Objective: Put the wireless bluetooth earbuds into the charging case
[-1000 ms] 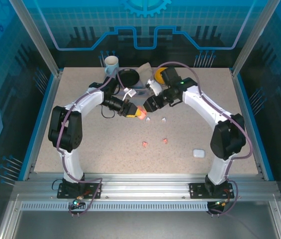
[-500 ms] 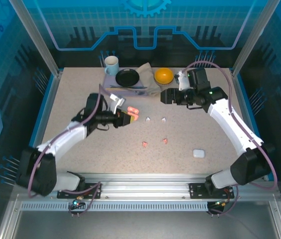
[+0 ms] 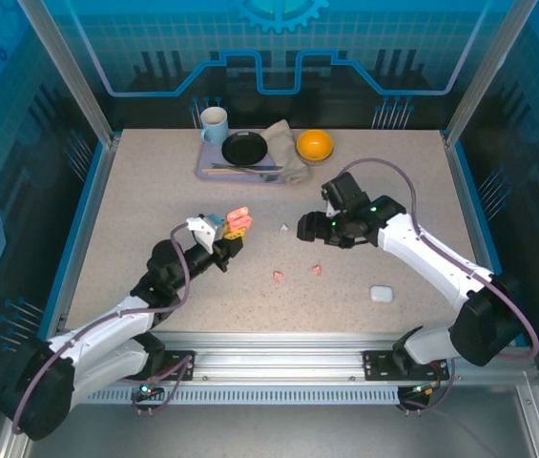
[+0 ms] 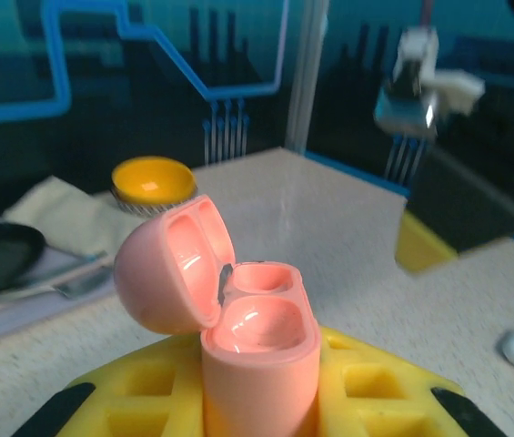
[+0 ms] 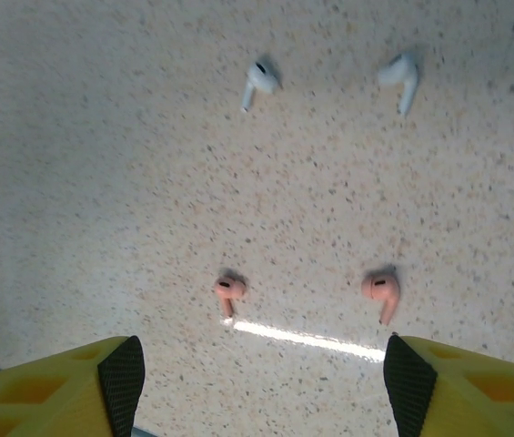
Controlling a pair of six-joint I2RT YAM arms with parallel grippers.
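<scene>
The left tool (image 3: pixel 232 232) is clenched on the pink charging case (image 4: pixel 258 350), which stands upright between its yellow fingers (image 4: pixel 138 391) with the lid tipped open. The right tool (image 5: pixel 261 387) hangs released above the bench (image 5: pixel 75 182), jaws spread wide. Just beyond its fingertips lie one pink earbud (image 5: pixel 227 289) and a second pink earbud (image 5: pixel 382 291). Farther ahead lie one white earbud (image 5: pixel 258 80) and a second white earbud (image 5: pixel 400 73). All four rest apart on the bench.
</scene>
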